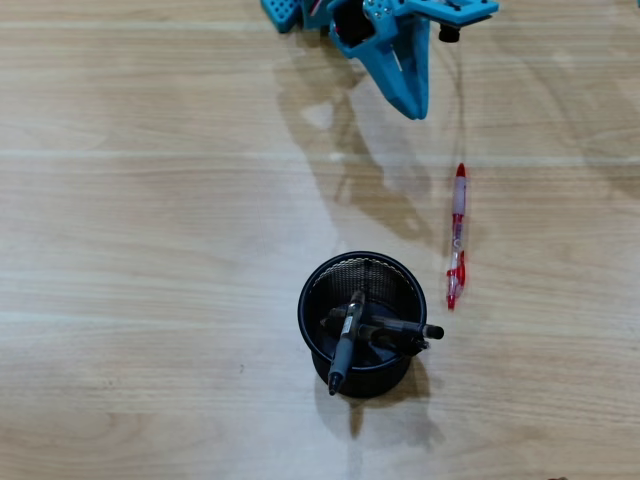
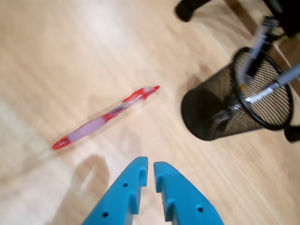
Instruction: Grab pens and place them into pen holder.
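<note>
Overhead view shows the pale wooden table (image 1: 150, 250) filling the frame, bare but for a few things. Largest of them is the blue arm at the top edge, its gripper (image 1: 412, 105) pointing down toward the middle of the table. Next is the pen holder (image 1: 362, 322), a round black mesh cup standing upright below the arm, with black pens (image 1: 345, 345) already leaning inside it — I count at least two, perhaps three, crossed over one another. Smallest is the red pen (image 1: 457, 236), lying flat and alone on the wood, just right of the cup and clear of its rim, running roughly top to bottom in this view.

In the wrist view the gripper (image 2: 150, 164) enters from the bottom edge with its two blue fingers nearly pressed together, only a thin slit between them, and nothing held. The red pen (image 2: 105, 117) lies ahead and to the left of the fingertips, slanting up to the right; the pen holder (image 2: 234, 103) sits ahead on the right.

The step in hand looks to be fetching this last pen. To do it well the fingers would need to spread first, then swing left in the wrist view and turn so they straddle the barrel crosswise — near its middle, so the pen hangs level. Coming down along the pen's length would likely just push it away.
</note>
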